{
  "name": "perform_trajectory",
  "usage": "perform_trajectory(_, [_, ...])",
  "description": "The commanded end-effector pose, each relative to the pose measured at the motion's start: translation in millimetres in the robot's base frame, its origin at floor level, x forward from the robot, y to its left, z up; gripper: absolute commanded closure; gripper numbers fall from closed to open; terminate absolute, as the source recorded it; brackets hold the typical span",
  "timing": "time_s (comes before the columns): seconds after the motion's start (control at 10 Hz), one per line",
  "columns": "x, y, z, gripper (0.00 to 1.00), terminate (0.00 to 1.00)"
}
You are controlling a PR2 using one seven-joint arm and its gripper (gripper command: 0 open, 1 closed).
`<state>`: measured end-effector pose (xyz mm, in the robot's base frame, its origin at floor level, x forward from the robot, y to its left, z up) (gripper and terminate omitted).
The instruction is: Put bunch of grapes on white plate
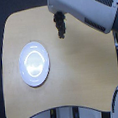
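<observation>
The white plate (34, 63) sits bare on the wooden counter (81, 73), towards the exterior view's left, with nothing on its glossy face but a glare of light. The bunch of grapes (60, 26) is not on it. It shows as a dark elongated cluster near the counter's far edge, hanging lengthwise just below the robot's arm (84, 8) and well apart from the plate, up and towards the exterior view's right of it.

So the placing is not yet done. The grapes appear to be lifted or at least taken hold of, judging by how they dangle straight under the arm's end, though the picture is too blurred to say whether their lower tip touches the counter. What is left, by this reading, is to carry the bunch across to the plate, lower it onto the white surface and let go.

The arm comes in from the top of the exterior view's right, its pale bulky shell slanting across the corner of the picture. The tool (58, 17) is at its lower end, directly above the grapes and merging with them in a dark blur; it seems clamped on the top of the bunch, but the fingers cannot be made out separately.
</observation>
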<state>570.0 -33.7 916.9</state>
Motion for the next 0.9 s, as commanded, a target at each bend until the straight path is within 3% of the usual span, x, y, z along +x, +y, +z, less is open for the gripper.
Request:
perform_trajectory(0.0, [-64.5, 101.8, -5.7, 1.00, 0.00])
perform_trajectory(0.3, [-97.1, 157.8, -21.2, 1.00, 0.00])
perform_trajectory(0.8, [-126.3, 186.7, -45.0, 1.00, 0.00])
